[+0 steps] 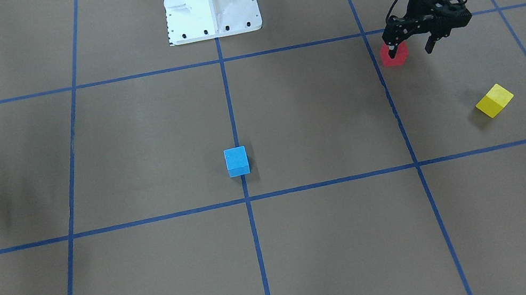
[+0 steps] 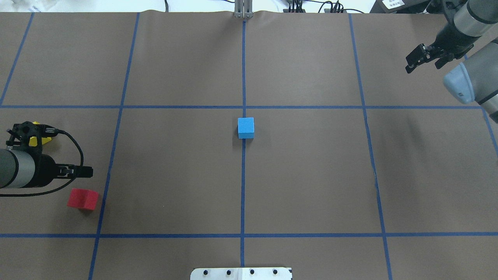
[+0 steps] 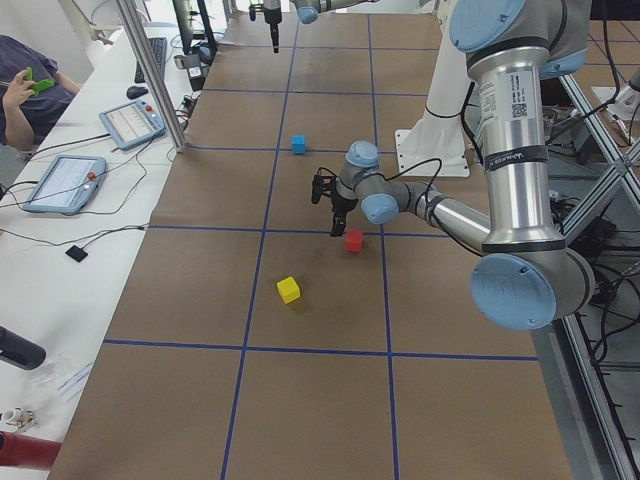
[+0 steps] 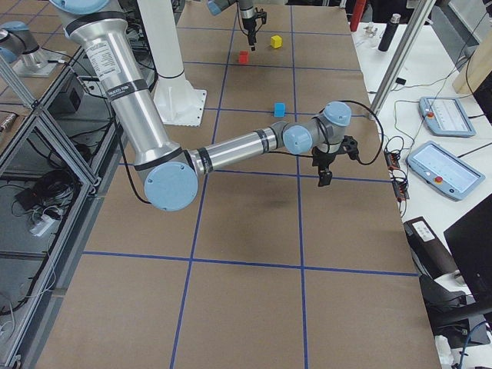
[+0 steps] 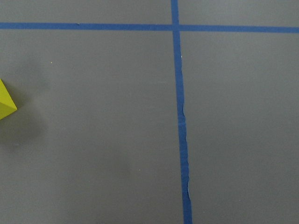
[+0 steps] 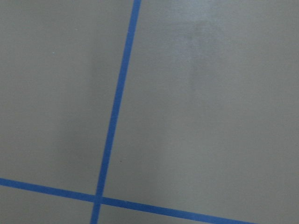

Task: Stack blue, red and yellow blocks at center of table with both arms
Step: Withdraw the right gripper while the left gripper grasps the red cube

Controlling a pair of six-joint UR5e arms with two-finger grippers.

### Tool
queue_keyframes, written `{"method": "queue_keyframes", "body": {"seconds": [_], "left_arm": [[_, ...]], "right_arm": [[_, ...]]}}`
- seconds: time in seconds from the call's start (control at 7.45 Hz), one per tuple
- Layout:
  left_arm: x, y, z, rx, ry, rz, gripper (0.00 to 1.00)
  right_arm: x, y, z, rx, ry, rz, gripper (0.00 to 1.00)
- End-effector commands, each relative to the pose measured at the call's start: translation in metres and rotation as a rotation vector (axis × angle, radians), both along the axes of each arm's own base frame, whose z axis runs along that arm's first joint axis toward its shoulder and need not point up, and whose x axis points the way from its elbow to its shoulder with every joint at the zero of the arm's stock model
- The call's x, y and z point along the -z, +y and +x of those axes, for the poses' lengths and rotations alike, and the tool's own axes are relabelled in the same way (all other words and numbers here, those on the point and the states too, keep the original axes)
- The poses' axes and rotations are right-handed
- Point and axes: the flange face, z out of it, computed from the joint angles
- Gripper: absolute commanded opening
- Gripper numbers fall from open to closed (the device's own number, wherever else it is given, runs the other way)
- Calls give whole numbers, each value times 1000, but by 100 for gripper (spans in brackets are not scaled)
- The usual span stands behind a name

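The blue block (image 1: 236, 161) sits at the table's centre on the middle tape line, also in the overhead view (image 2: 246, 127). The red block (image 1: 396, 57) (image 2: 82, 199) lies on the robot's left side. My left gripper (image 1: 410, 47) is open and empty, hovering just above and beside the red block without touching it. The yellow block (image 1: 494, 100) lies farther out; the left wrist view shows only its corner (image 5: 4, 101). My right gripper (image 2: 424, 60) is open and empty, far out on the right side, above bare table.
The white robot base (image 1: 210, 0) stands at the table's near edge, behind the blue block. Blue tape lines (image 2: 243, 175) divide the brown table into squares. Operators' tablets (image 3: 65, 182) lie on the bench beyond the far edge.
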Motion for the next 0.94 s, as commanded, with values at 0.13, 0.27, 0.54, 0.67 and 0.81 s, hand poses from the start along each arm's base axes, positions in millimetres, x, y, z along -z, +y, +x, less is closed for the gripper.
{"method": "queue_keyframes", "body": {"seconds": [0.13,0.27,0.54,0.67,0.81], "left_arm": [[-16,12,19,-37,-31,-4,99],[-18,15,23,-49,-34,-5,99],[-27,21,32,-71,-38,-5,99],[-30,22,34,-76,-27,-1,99],[-32,24,37,-84,-23,-1,98]], "right_arm": [[-11,10,8,1,4,-1,100],[-11,10,10,-2,4,-1,100],[-14,13,14,-6,5,-4,100],[-13,14,16,-7,3,-3,100],[-12,15,17,-9,3,-3,100]]}}
